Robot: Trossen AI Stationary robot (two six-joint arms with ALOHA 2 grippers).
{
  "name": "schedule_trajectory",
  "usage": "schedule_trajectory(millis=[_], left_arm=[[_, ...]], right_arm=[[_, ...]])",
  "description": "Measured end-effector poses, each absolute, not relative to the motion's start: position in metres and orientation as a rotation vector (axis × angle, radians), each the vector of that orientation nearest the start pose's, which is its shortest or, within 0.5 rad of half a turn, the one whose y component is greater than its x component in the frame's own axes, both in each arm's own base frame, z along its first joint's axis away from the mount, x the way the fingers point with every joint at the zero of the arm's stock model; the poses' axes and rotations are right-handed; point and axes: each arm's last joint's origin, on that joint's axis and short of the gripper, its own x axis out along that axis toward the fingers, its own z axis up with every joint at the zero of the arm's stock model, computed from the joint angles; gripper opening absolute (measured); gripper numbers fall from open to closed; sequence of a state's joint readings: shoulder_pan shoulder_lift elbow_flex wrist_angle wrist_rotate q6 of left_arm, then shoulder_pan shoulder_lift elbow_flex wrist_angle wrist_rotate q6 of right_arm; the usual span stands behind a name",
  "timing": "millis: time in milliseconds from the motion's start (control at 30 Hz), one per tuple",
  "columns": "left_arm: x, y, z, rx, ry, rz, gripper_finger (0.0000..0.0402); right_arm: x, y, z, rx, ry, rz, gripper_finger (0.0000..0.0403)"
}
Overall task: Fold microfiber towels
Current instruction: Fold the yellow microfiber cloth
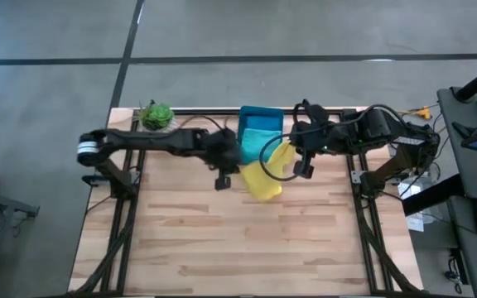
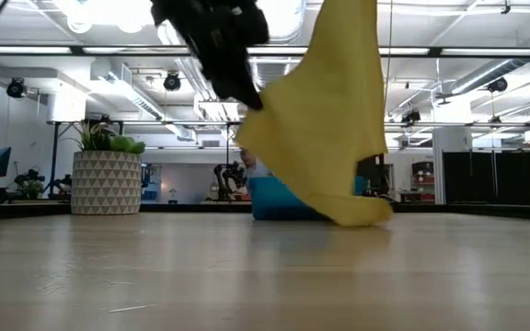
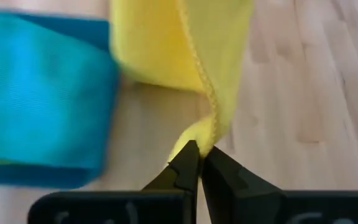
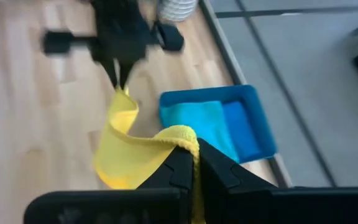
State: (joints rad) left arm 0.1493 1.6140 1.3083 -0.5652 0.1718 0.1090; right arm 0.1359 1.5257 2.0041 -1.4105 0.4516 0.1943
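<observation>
The yellow towel [image 1: 265,172] hangs between my two grippers above the table, just in front of the teal-blue bin [image 1: 261,132]. My left gripper [image 3: 199,155] is shut on one corner of it, and my right gripper [image 4: 192,155] is shut on another. The towel sags between them, and its lower fold [image 2: 357,213] touches the table. Teal and blue towels [image 4: 219,127] lie inside the bin. The lime green towel shows only an edge under the teal one. My left gripper pinches a hemmed corner of the yellow towel [image 3: 194,138] between its two fingertips. The towel hangs slack away from the fingers. My right gripper pinches another hemmed corner [image 4: 188,138] between its fingertips. The cloth droops from it toward my left gripper, slack, with its bottom on the table.
A potted green plant [image 1: 156,115] stands at the table's far left corner. The bin sits at the far edge, in the middle. The wooden tabletop [image 1: 247,240] stretches toward the near edge.
</observation>
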Motion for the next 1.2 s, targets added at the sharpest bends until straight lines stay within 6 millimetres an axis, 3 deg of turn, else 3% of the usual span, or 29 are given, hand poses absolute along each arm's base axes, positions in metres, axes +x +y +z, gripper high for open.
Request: schedule_trajectory(millis=[300, 400, 600, 767, 867, 967, 1100, 1200], left_arm=[[0.274, 0.079, 0.357, 0.099, 0.719, 0.222, 0.0000], [0.257, 0.094, 0.375, 0.129, 0.725, 0.295, 0.0000], [0.237, 0.129, 0.410, 0.191, 0.723, 0.423, 0.0000], [0.234, 0.158, 0.431, 0.197, 0.706, 0.515, 0.0000], [0.235, 0.164, 0.437, 0.193, 0.707, 0.529, 0.0000], [0.240, 0.160, 0.428, 0.165, 0.749, 0.502, 0.0000], [0.255, 0.142, 0.398, 0.094, 0.840, 0.425, 0.0000], [0.268, 0.119, 0.368, 0.065, 0.920, 0.351, 0.0000]], right_arm=[[0.254, -0.011, 0.459, -0.186, 0.888, -0.477, 0.0008], [0.253, -0.025, 0.461, -0.243, 0.901, -0.517, 0.0008], [0.252, -0.058, 0.470, -0.292, 0.866, -0.594, 0.0008], [0.248, -0.082, 0.473, -0.301, 0.859, -0.664, 0.0008], [0.247, -0.087, 0.469, -0.289, 0.874, -0.683, 0.0008], [0.250, -0.083, 0.460, -0.260, 0.893, -0.677, 0.0008], [0.256, -0.067, 0.430, -0.222, 0.949, -0.640, 0.0008], [0.261, -0.048, 0.395, -0.182, 0.977, -0.607, 0.0008]])
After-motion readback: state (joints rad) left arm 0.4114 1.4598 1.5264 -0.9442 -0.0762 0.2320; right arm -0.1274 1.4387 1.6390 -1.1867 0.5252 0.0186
